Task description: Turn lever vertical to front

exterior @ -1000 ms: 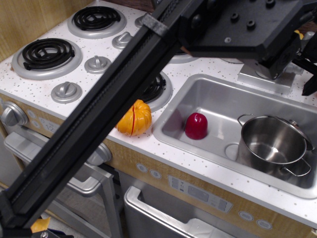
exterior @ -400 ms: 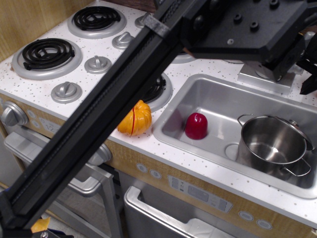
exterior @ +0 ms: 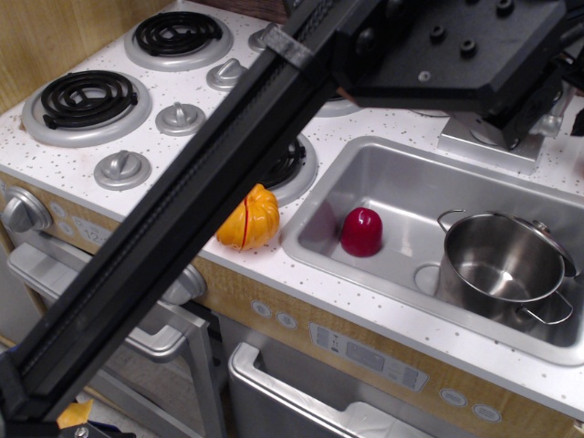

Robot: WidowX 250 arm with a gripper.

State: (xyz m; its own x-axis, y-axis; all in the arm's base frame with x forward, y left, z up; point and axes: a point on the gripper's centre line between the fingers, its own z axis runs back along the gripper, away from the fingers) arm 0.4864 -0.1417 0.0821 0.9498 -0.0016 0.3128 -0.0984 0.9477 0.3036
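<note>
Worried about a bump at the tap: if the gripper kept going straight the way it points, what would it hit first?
Hard to say: the gripper fingertips are hidden by the arm. It seems aimed down at the faucet base plate, likely hitting that first.

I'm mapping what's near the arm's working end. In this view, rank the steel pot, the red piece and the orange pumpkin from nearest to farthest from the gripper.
The gripper is top right, mostly hidden.
1. Pot, sink's right side.
2. Red piece, sink's left side.
3. Pumpkin, counter left of the sink.

The black arm (exterior: 182, 219) runs diagonally from the near left corner up to the far right. Its broad, flat wrist block (exterior: 456, 46) fills the far right top of the view. The gripper's fingers are hidden behind it, so their state cannot be told.
</note>
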